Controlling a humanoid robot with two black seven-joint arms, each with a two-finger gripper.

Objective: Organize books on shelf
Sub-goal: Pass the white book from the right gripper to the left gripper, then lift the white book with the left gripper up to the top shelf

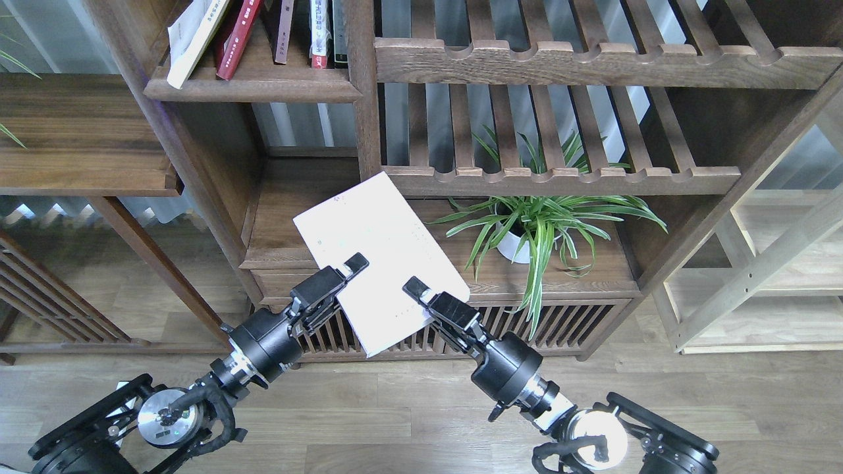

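Book (379, 260) held tilted between left gripper (349, 266) at its left edge & right gripper (415, 289) at its right, in front of cabinet (369, 322); plant (540, 227) to its right under slatted shelf (560, 179); other books (263, 33) on shelf (253, 85) up left.

Both black arms reached up and inward from the lower corners, converging. The left end effector (352, 265) pointed up and right, its upper finger lying over the pale book (379, 257). The right end effector (416, 289) pointed up and left, clamped on the book's lower right edge.
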